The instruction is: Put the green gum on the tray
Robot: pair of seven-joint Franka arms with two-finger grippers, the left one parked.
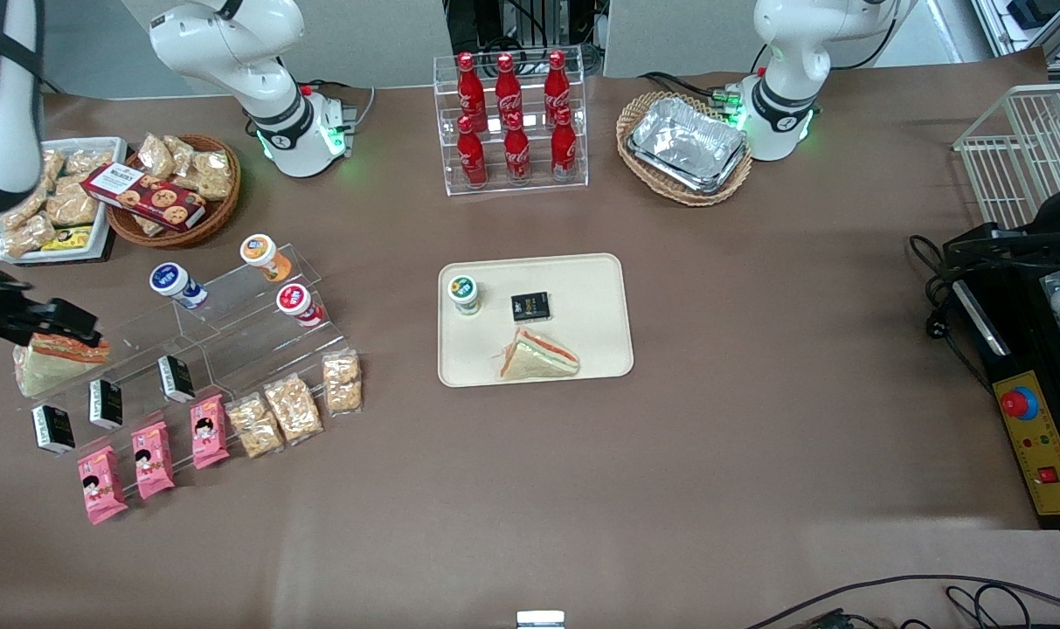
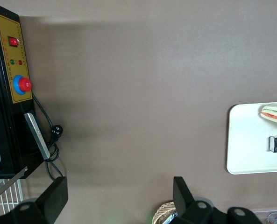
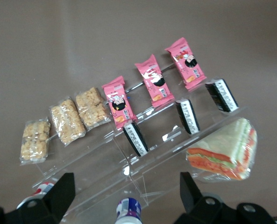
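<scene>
One green gum (image 1: 464,293) is seen upright on tray (image 1: 595,284), frame centre. Task is judged done. Gripper (image 3: 124,198) is held apart, empty, above acrylic rack (image 3: 143,161), frame left.

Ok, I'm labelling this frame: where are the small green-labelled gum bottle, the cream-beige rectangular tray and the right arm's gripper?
Small green-labelled gum bottle (image 1: 463,289): front view, on its white cap.
Cream-beige rectangular tray (image 1: 592,301): front view, bare floor.
Right arm's gripper (image 3: 127,185): right wrist view, between its open fingertips, above the stepped clear rack.
</scene>
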